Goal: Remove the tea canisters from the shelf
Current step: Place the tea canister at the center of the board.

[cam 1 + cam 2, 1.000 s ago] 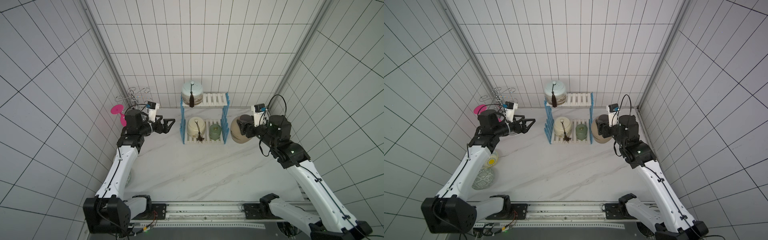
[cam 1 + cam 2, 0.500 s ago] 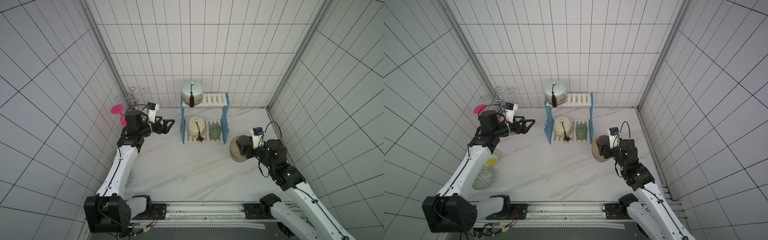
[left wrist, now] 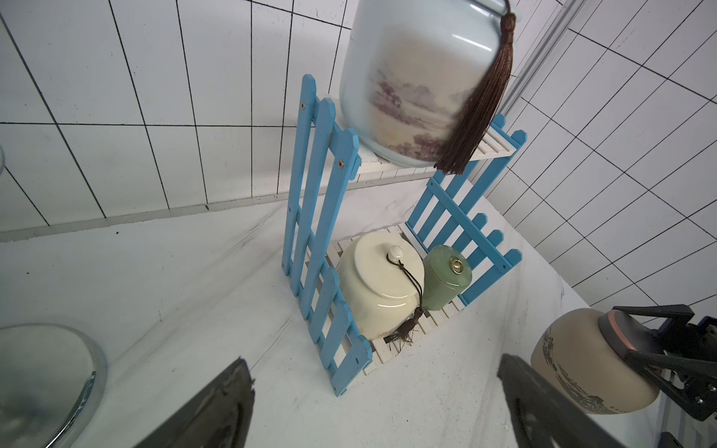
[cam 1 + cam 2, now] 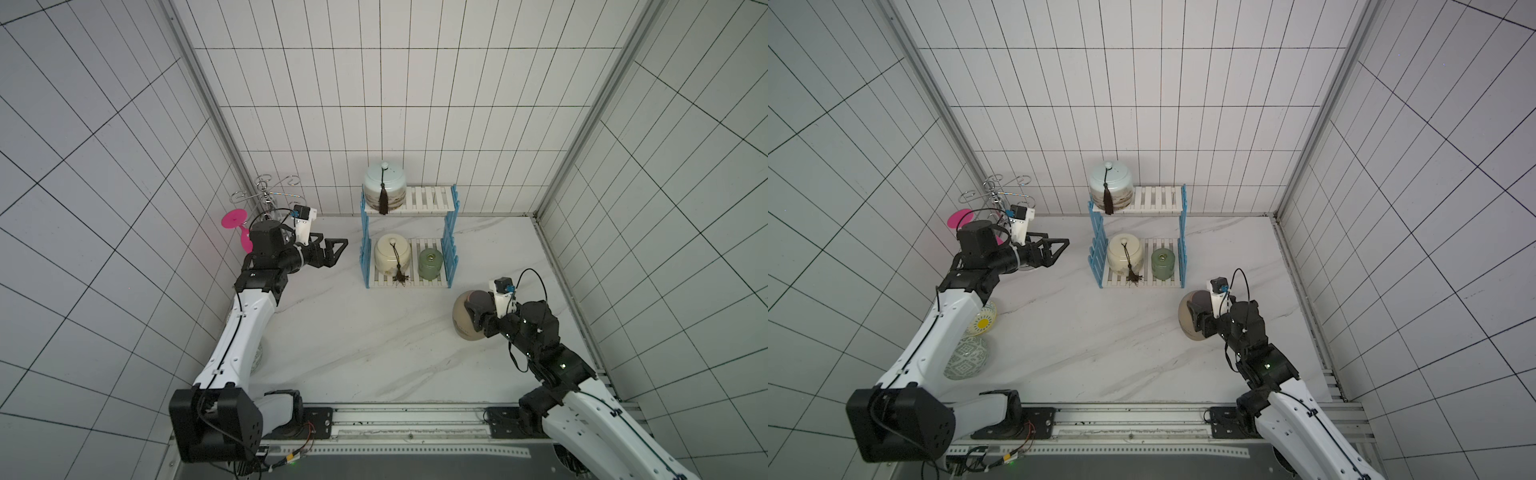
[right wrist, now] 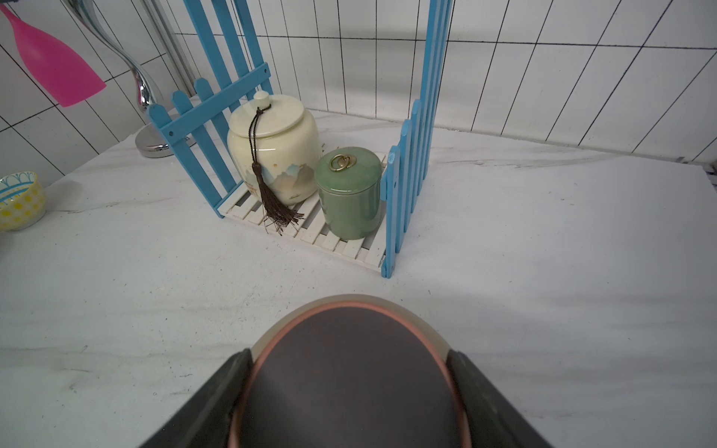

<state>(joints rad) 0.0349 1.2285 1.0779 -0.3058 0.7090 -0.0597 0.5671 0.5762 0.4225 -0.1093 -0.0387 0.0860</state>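
Whereas a second ago the tan jar hung just beside the right fence of the shelf, it is now well apart from it, low in the right of the frame in both top views.

- Tan jar [image 4: 464, 322], dark flat lid: off the shelf [image 4: 451, 253]. The right jaws are clamped across its lid, one finger [image 5: 229, 391] on either side. Whether its base touches the desk [image 4: 353, 336] cannot be told.
- Pale-blue jar [image 4: 384, 186], dark tassel: on the top board, left end, against the back wall. The rest of that board is bare.
- Cream jar [image 4: 392, 255], dark tassel: on the bottom board, left half.
- Green jar [image 4: 430, 264], small, ring on its lid: bottom board, just beside the cream jar, near the right fence.
- Left jaws: spread wide and holding nothing, at centre left of the frame, pointed toward the left fence of the shelf and apart from it.
- Pink goblet [image 4: 237, 220] and chrome stand [image 4: 270, 192]: upper left, behind the left arm; not part of the job.

Judgement: one jar of four is cleared, pending release; three stay shelved.
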